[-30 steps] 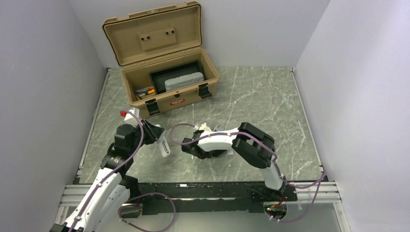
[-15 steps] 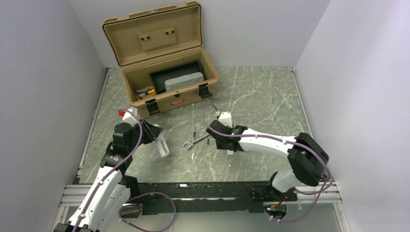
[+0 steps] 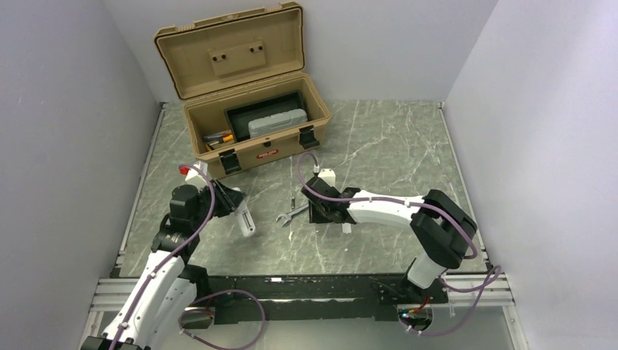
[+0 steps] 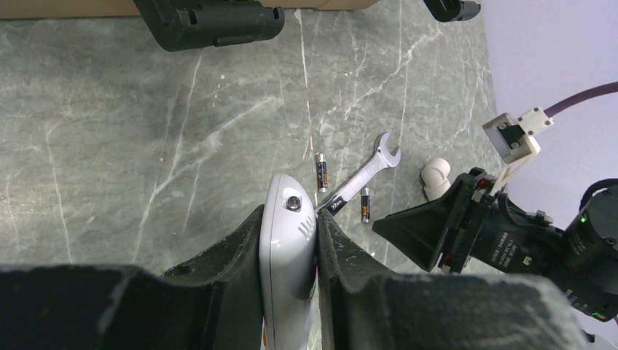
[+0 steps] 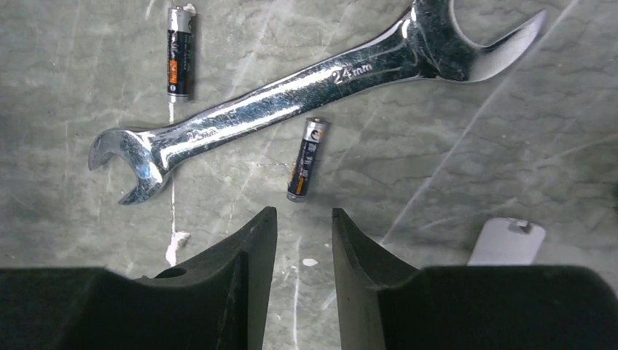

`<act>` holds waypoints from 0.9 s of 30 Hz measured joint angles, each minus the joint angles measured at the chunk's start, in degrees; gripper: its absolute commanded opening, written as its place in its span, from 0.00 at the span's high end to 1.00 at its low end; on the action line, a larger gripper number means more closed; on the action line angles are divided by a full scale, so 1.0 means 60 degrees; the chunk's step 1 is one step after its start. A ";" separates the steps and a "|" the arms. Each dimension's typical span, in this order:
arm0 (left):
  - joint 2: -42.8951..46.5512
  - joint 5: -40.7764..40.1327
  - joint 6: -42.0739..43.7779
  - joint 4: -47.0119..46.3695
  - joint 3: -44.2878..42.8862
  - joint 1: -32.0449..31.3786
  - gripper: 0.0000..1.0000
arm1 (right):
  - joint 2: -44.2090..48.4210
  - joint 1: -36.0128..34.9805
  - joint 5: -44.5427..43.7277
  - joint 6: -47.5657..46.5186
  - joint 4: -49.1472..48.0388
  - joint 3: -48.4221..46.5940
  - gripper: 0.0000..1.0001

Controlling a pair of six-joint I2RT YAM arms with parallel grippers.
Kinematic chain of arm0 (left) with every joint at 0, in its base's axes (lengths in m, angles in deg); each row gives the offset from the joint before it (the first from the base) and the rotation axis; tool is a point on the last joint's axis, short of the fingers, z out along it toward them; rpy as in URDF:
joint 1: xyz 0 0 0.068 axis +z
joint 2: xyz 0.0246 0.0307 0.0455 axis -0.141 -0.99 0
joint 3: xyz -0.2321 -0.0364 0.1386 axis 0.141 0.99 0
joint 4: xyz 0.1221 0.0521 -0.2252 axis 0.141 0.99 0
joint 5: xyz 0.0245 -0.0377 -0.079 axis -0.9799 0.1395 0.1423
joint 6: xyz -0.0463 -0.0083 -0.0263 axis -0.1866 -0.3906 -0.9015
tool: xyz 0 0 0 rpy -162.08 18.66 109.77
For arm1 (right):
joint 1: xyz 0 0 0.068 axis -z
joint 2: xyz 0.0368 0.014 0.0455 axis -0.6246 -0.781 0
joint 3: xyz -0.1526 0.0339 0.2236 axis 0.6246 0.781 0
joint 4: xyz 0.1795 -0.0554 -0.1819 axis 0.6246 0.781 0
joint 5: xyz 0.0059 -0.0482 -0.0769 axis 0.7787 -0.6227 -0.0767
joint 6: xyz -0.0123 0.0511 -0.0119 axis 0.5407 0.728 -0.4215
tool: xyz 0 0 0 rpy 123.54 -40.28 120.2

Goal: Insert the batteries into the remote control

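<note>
My left gripper (image 3: 239, 210) is shut on the white remote control (image 3: 247, 220) and holds it edge-on above the table; its rounded end sticks out past the fingers in the left wrist view (image 4: 288, 211). Two black-and-orange batteries lie on the table by the silver wrench (image 5: 291, 95): one (image 5: 305, 169) just beyond my right gripper's fingertips, one (image 5: 178, 51) on the wrench's far side. My right gripper (image 5: 304, 213) is open and empty, low over the table and pointing at the nearer battery. It sits beside the wrench in the top view (image 3: 315, 210).
A small white curved plastic piece (image 5: 506, 240) lies right of my right gripper. The open tan toolbox (image 3: 264, 151) stands at the back left, with a tray and tools inside. Grey walls close off the table's left, back and right sides.
My right arm has swung its elbow out to the right, uncovering the wrench and batteries, then brought the gripper back left towards them. My left gripper and the remote have barely moved.
</note>
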 measured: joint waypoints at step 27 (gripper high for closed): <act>-0.0040 0.0055 0.0138 -0.0160 0.0000 0.0015 1.00 | -0.1468 0.0000 -0.0707 0.0346 0.0874 -0.1337 0.70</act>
